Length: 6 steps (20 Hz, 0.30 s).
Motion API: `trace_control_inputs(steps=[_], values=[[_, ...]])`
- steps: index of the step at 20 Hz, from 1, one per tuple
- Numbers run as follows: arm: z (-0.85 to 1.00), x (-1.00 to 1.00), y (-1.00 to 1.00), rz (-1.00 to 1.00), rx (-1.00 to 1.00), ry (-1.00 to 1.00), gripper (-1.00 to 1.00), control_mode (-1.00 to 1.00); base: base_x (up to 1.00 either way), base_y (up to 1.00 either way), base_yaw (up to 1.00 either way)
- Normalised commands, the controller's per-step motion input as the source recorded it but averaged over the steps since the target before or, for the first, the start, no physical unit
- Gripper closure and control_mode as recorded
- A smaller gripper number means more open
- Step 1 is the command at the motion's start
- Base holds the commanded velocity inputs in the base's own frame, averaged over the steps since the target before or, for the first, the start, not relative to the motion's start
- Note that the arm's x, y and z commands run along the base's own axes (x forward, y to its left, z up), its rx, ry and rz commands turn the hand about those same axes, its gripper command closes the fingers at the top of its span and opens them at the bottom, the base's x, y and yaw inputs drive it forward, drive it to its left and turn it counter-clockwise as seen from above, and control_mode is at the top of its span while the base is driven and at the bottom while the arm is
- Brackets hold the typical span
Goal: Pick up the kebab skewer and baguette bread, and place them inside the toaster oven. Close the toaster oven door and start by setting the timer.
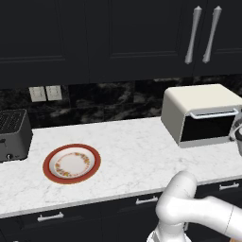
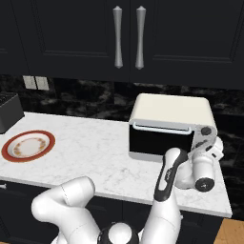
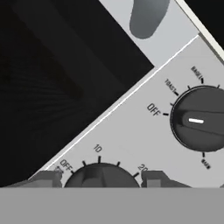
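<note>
Hand view puts your hand (image 3: pixel 101 180) narrowly astride a round, dark timer dial (image 3: pixel 99 177). Ahead, the boxy cream toaster oven (image 2: pixel 171 125) sits with its glossy glass door (image 2: pixel 159 139) shut.

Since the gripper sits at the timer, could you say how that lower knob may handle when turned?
The timer knob looks round, smooth and dark, so the fingertips might slip. It probably turns stiffly about a fixed axis. The toaster oven looks boxy and broad-based, so unlikely to tip.
</note>
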Motion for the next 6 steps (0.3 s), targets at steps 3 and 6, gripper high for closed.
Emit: trace_control_inputs(steps=[3,6], values=[[0.00,0.00,0.00,-0.07,0.25,0.00,1.00,-1.00,0.00,0.00,0.00],[0.00,0.00,0.00,-0.06,0.25,0.00,1.00,-1.00,0.00,0.00,0.00]])
